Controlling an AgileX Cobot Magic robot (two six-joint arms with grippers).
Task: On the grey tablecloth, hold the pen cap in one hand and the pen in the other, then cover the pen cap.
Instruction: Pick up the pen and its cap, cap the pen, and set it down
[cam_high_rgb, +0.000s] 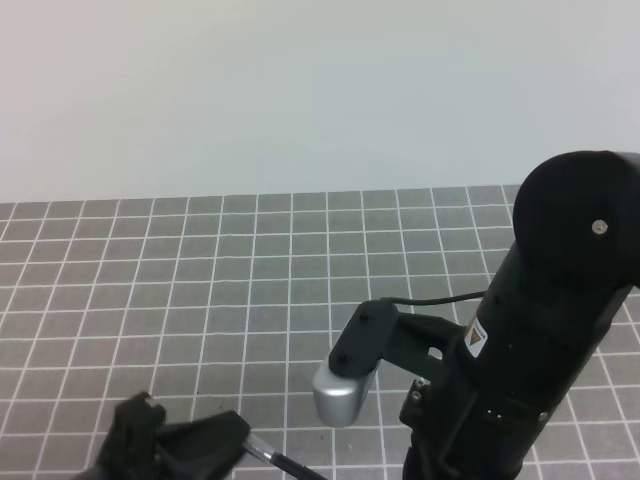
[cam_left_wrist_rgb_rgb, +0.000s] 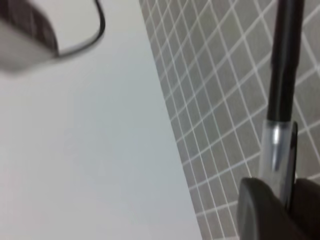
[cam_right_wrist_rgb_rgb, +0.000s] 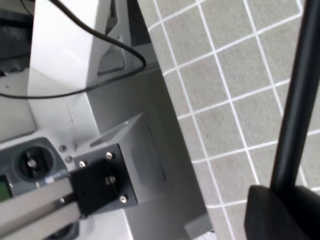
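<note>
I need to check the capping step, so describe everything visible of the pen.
The pen is a slim black stick, plastic by its look, with a glossy barrel. In the left wrist view a silvery translucent section sits at its gripped end, pinched between the dark fingers of the left tool. The barrel juts away over the grey tablecloth, lifted off it. The right wrist view shows a black shaft at the right tool; what part that is cannot be told.

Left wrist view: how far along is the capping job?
Done: both pieces are lifted off the grey tablecloth. In hand: right pincer holds the pen; its silver tip meets what looks like the pen cap in the left pincer. Left: seating it fully.
</note>
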